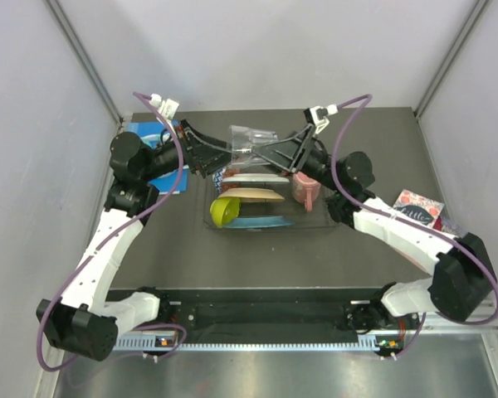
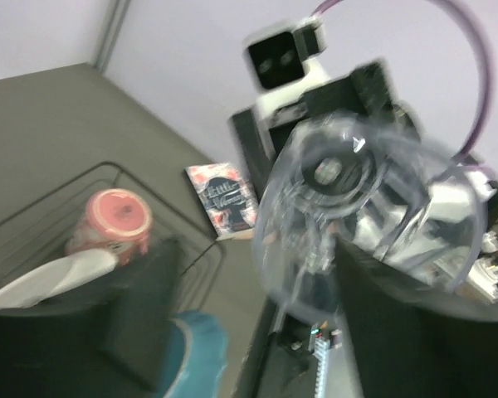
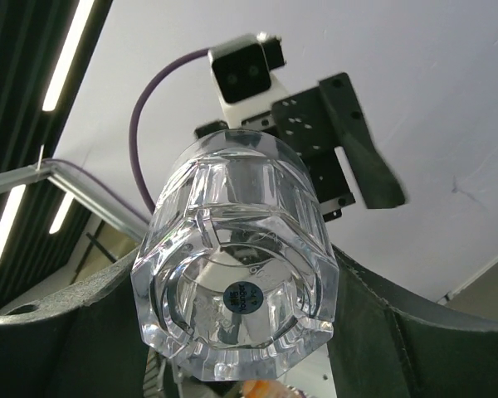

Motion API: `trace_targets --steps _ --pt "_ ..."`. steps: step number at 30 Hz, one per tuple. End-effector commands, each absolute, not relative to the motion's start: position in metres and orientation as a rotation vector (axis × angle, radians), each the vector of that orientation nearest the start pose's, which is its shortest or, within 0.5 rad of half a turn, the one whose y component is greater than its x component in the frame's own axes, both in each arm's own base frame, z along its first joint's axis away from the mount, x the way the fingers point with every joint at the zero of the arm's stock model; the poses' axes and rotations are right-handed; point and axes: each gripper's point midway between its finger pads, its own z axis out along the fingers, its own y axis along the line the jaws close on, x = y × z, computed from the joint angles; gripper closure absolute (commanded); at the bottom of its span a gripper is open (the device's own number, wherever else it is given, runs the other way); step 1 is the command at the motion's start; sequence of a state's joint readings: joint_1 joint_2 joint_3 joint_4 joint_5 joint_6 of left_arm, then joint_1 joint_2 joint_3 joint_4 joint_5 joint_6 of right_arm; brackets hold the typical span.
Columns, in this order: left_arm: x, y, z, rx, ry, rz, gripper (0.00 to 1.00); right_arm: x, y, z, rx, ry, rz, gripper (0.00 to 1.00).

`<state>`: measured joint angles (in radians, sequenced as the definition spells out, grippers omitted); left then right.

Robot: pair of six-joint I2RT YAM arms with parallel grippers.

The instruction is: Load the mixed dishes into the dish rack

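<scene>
The small clear glass (image 1: 251, 143) hangs in the air above the far side of the dish rack (image 1: 270, 231), lying on its side between the two arms. My right gripper (image 1: 264, 153) is shut on it: in the right wrist view its thick base (image 3: 236, 274) sits wedged between both dark fingers. My left gripper (image 1: 218, 157) stands open just left of the glass, its mouth (image 2: 365, 207) facing that wrist camera, blurred. In the rack are a lime-green bowl (image 1: 225, 211), a cream plate (image 1: 253, 195), a teal plate (image 1: 266, 222) and a pink mug (image 1: 305, 189).
A printed card (image 1: 419, 207) lies on the table to the right of the rack, also seen beyond the rack wires (image 2: 224, 197). A blue-teal object (image 1: 149, 131) lies at the back left behind the left arm. Grey walls close in both sides.
</scene>
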<state>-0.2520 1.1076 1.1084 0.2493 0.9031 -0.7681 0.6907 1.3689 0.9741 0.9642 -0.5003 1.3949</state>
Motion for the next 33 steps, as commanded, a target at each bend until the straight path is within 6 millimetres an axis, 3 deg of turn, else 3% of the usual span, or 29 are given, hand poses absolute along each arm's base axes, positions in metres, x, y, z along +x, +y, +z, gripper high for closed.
trace_targets --steps 1,5,8,10,11,12,13,14,15,16,18,21,26,33 --pt "0.257 -0.221 0.411 0.498 1.527 -1.310 0.01 0.216 0.309 0.488 -0.192 1.172 1.917 1.00" --pt "0.256 -0.216 0.412 0.502 1.502 -1.251 0.01 0.217 0.301 0.484 -0.208 1.235 1.797 1.00" --pt "0.254 -0.210 0.421 0.526 1.483 -1.201 0.01 0.228 0.298 0.465 -0.215 1.346 1.686 1.00" --pt "0.260 -0.200 0.419 0.508 1.522 -1.149 0.01 0.241 0.289 0.441 -0.234 1.504 1.481 1.00" --pt "0.260 -0.194 0.425 0.508 1.511 -1.127 0.01 0.245 0.282 0.436 -0.240 1.547 1.386 1.00" --pt "0.262 -0.188 0.427 0.501 1.507 -1.106 0.01 0.248 0.273 0.443 -0.247 1.581 1.277 1.00" --pt "0.270 -0.174 0.427 0.465 1.513 -1.073 0.01 0.258 0.258 0.411 -0.250 1.720 1.087 1.00" --pt "0.272 -0.168 0.426 0.456 1.522 -1.069 0.01 0.260 0.249 0.398 -0.255 1.787 1.007 1.00" --pt "0.279 -0.162 0.421 0.431 1.548 -1.064 0.01 0.260 0.240 0.404 -0.266 1.796 0.939 1.00" --pt "0.286 -0.152 0.418 0.389 1.585 -1.050 0.01 0.262 0.222 0.381 -0.268 1.887 0.790 1.00" --pt "0.303 -0.135 0.405 0.331 1.643 -1.040 0.01 0.264 0.206 0.370 -0.272 1.942 0.675 1.00" --pt "0.317 -0.116 0.385 0.286 1.727 -0.989 0.01 0.261 0.180 0.329 -0.257 2.114 0.476 1.00" --pt "0.321 -0.099 0.365 0.302 1.788 -0.852 0.01 0.248 0.155 0.267 -0.236 2.276 0.307 1.00" --pt "0.317 -0.097 0.357 0.300 1.779 -0.831 0.01 0.252 0.149 0.239 -0.249 2.323 0.224 1.00"
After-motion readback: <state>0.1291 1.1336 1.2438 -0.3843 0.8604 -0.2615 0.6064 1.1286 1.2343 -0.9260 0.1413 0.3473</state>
